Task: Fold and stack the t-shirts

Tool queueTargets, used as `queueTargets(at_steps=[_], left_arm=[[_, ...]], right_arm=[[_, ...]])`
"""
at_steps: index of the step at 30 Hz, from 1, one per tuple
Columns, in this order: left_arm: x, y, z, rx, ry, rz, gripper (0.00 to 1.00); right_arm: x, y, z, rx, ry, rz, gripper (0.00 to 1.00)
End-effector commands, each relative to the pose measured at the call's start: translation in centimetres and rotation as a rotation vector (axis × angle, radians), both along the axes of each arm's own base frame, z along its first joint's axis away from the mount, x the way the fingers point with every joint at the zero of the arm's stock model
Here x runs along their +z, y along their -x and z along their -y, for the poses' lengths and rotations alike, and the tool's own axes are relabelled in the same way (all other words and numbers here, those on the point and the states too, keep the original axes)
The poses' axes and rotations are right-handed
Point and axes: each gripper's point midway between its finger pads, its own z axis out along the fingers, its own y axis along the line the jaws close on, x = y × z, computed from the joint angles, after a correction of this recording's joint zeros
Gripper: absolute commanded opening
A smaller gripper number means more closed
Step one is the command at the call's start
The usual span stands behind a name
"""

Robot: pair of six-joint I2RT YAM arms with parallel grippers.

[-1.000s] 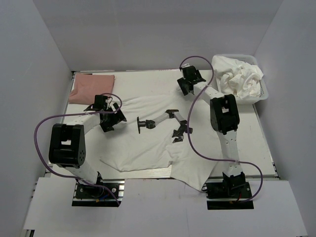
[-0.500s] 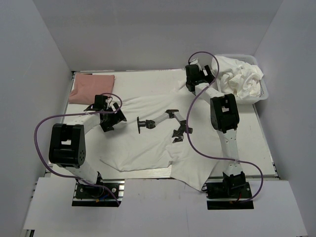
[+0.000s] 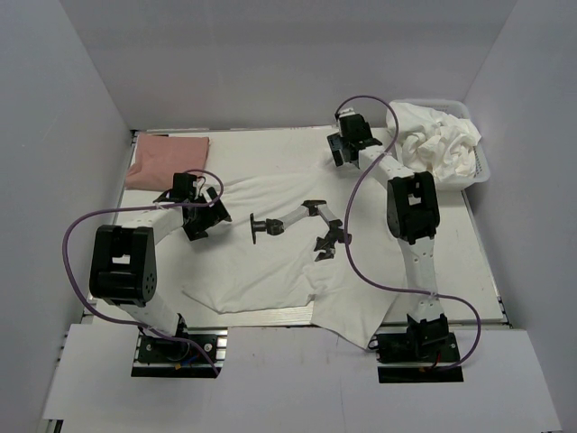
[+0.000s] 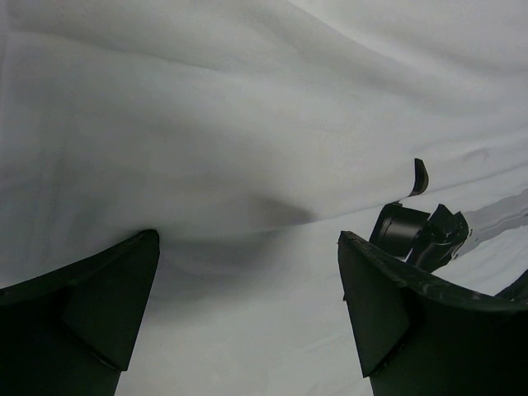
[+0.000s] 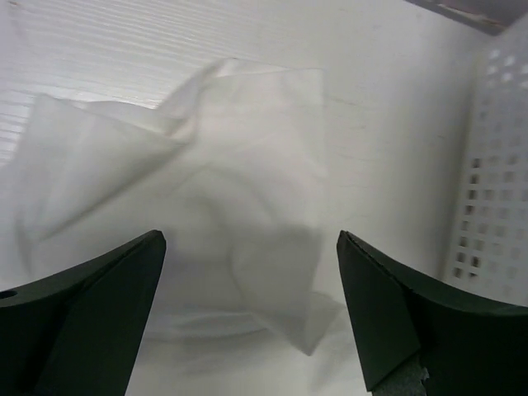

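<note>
Right gripper (image 5: 249,247) hangs w/ fingers spread wide over a rumpled flap (image 5: 239,157) of the white t-shirt (image 3: 270,266) near the far right corner, just beside the basket (image 3: 483,171). Prob. so I can pinch that flap & pull it flat. Left gripper (image 4: 247,247), also spread & empty, hovers low over the shirt's left side, ready to grab. Shirt lies unfolded mid-worktop. Pink folded shirt (image 3: 167,162) sits at the far left corner, likely the stack base.

A jointed robot arm is printed on the white shirt, centre; a perforated white basket (image 3: 483,170), far right.
</note>
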Motion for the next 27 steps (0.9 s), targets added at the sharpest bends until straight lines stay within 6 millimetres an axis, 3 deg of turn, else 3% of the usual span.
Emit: queueTargets(at_steps=[1,2,3,7,9,12,13,18,19,22,24,25,26,27], left_arm=[[-1.7,0.8,-0.5,-0.013,-0.033,-0.053,1.0],[-1.7,0.8,-0.5,-0.013,-0.033,-0.053,1.0],[-1.7,0.8,-0.5,-0.013,-0.033,-0.053,1.0],[-1.4,0.5,-0.4,-0.013,-0.032,-0.044,1.0],[-1.4,0.7,-0.3,-0.018,-0.023,-0.054,1.0],[-1.9,1.2,0.1,-0.021,-0.001,-0.061,1.0],[-1.9,1.2,0.1,-0.021,0.0,-0.061,1.0],[-2.4,1.9,0.2,-0.016,0.011,-0.082,1.0],[-2.4,1.9,0.2,-0.016,0.011,-0.082,1.0],[-2.1,2.1,0.4,-0.013,0.025,-0.089,0.99],[-2.0,2.5,0.6,-0.01,0.038,-0.091,0.99],[-1.6,2.2,0.6,-0.01,0.04,-0.071,0.99],[-1.6,2.2,0.6,-0.01,0.04,-0.071,0.99],[-1.6,2.2,0.6,-0.01,0.04,-0.071,0.99]], right_arm=[[1.9,0.8,-3.6,0.045,-0.201,-0.025,0.9],[3.5,-0.3,-3.5,0.011,-0.213,0.013,0.9],[0.0,0.5,-3.0,-0.024,-0.193,-0.071,0.9],[-1.3,-0.1,-1.7,-0.099,-0.134,-0.064,0.9],[-1.6,-0.3,-2.0,-0.114,-0.146,-0.066,0.9],[-0.9,-1.5,-2.0,-0.137,-0.196,-0.021,0.9],[0.0,-2.1,-2.4,-0.137,-0.23,0.014,0.9],[-0.5,-3.4,-6.2,-0.098,-0.454,0.041,0.9],[-2.0,-3.7,-7.1,-0.081,-0.508,0.023,0.9],[-2.3,-4.8,-9.7,-0.041,-0.645,0.016,0.9],[-1.6,-6.2,-9.8,-0.065,-0.684,0.057,0.9],[-2.5,-5.9,-9.7,-0.081,-0.69,0.047,0.9],[-0.4,-6.7,-9.6,-0.074,-0.712,0.11,0.9],[-0.1,-6.7,-9.5,-0.086,-0.722,0.122,0.9]])
